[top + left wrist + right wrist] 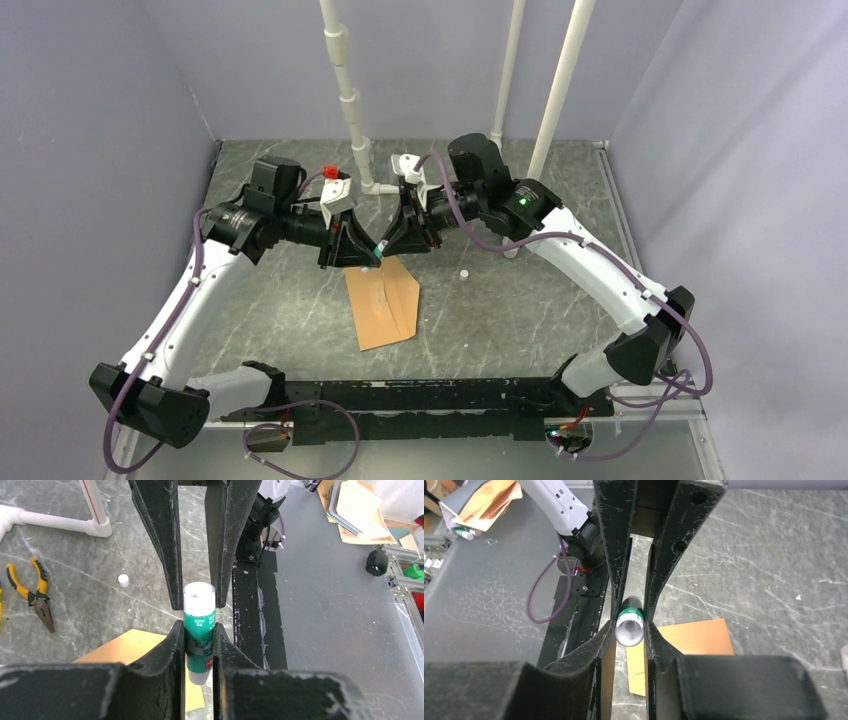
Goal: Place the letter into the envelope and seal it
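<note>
Two grippers meet over one small thing, and it is not paper. Your left gripper (199,640) is clamped narrow on the green body of a glue stick (199,617). Your right gripper (630,627) has its jaws drawn in around the stick's white end, and both pads look to be touching it. The stick's long axis runs crosswise between the two grippers, mostly down the overhead view, near the centre of frame.

The envelope (385,310) lies flat on the table (520,320) directly under that meeting point and stretches from there toward the bottom of the frame. Its long axis runs top to bottom with a slight tilt, at a slant to the stick. Its upper end is under both sets of fingers, so neither arm is clearly nearer.

You will not find the letter as a separate sheet in any view. It may be inside the envelope, but that cannot be told here, and the flap lies open on the envelope's right side.

A small white cap (464,272) sits on the table right of the envelope, well clear of it.

Judging from this, you are preparing the glue for sealing. The next move is to open your right gripper.
</note>
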`<state>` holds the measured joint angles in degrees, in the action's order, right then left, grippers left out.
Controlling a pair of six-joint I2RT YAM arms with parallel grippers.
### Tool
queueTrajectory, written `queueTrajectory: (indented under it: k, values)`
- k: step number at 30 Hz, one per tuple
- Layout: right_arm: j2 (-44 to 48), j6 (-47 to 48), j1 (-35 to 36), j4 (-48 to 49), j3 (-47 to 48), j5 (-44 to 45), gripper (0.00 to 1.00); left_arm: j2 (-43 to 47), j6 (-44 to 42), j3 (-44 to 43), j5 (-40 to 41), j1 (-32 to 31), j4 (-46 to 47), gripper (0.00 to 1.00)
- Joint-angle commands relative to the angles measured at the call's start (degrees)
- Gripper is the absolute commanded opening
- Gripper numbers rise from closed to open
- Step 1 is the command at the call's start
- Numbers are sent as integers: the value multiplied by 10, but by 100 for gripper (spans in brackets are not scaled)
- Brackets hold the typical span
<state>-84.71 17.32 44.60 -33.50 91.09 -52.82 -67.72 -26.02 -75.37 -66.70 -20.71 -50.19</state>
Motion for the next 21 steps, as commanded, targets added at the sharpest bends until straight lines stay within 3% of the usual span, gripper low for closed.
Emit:
queueTrajectory:
  k: [1,6,11,15,16,19,21]
  values:
    - [11,-88,5,67,15,-1,0,29,65,18,69,0,103,2]
    - [22,-363,9,208,-26,199,0,62,164,73,230,1,257,2]
    - [21,-584,14,157,-6,435,0,57,157,67,280,1,274,2]
    - [44,-666,14,265,-77,436,1,43,154,72,267,1,288,2]
    - [39,-637,14,289,-82,387,24,37,154,66,250,1,283,3]
    - [24,-529,10,245,-39,302,67,21,154,51,189,1,257,2]
    - [37,-451,9,219,-45,236,75,17,149,48,144,1,242,2]
